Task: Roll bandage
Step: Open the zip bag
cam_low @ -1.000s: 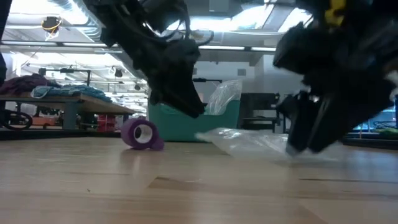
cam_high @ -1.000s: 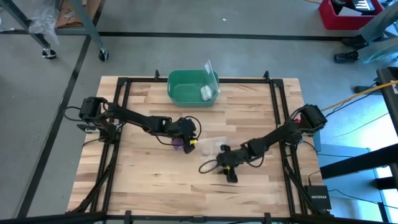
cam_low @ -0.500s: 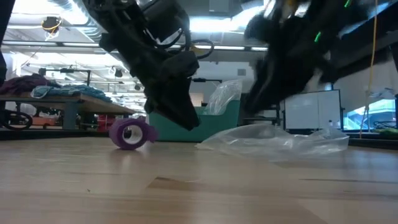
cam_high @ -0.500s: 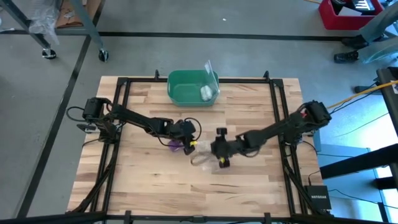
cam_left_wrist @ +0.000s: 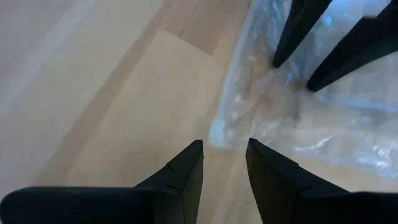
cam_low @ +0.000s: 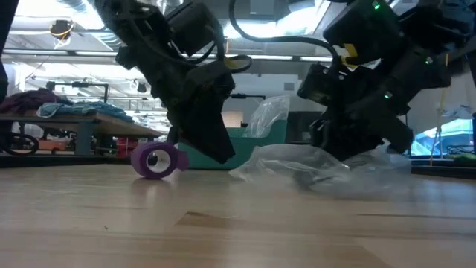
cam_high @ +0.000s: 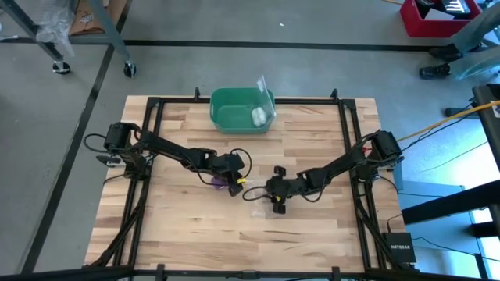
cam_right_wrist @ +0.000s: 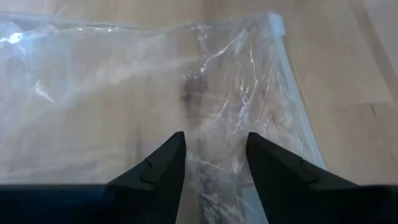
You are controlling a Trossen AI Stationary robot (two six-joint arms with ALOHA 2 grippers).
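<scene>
Jaws first: the right gripper (cam_right_wrist: 211,163) has its two dark fingers parted a little with nothing between them, tips down over the clear bag (cam_right_wrist: 155,93), which lies flat and crumpled on the table (cam_right_wrist: 348,56). The left gripper (cam_left_wrist: 224,163) also stands narrowly apart and empty, its tips just short of the bag's near edge (cam_left_wrist: 298,106); the right arm's two fingers (cam_left_wrist: 298,25) show beyond it, planted on the plastic.

From above, both arms reach in low toward the bag (cam_high: 258,195) at the middle of the table (cam_high: 312,234). The left arm stretches from its base at the left edge, elbow out, with its gripper (cam_high: 233,185) just left of the bag. The right arm runs in from the right edge, long and nearly straight, with its gripper (cam_high: 276,195) at the bag's right side.

At table height the left gripper (cam_low: 212,145) hangs tilted, and the right gripper (cam_low: 349,145) bears down on the heaped plastic (cam_low: 297,167).

The bandage (cam_low: 156,159) is a purple roll lying on its side on the table, left of the bag and right beside the left gripper; from above it (cam_high: 221,182) peeps out from under that gripper.

Well behind the bag sits a green bin (cam_high: 226,117) with a small white roll (cam_high: 258,117) and some clear plastic inside.
</scene>
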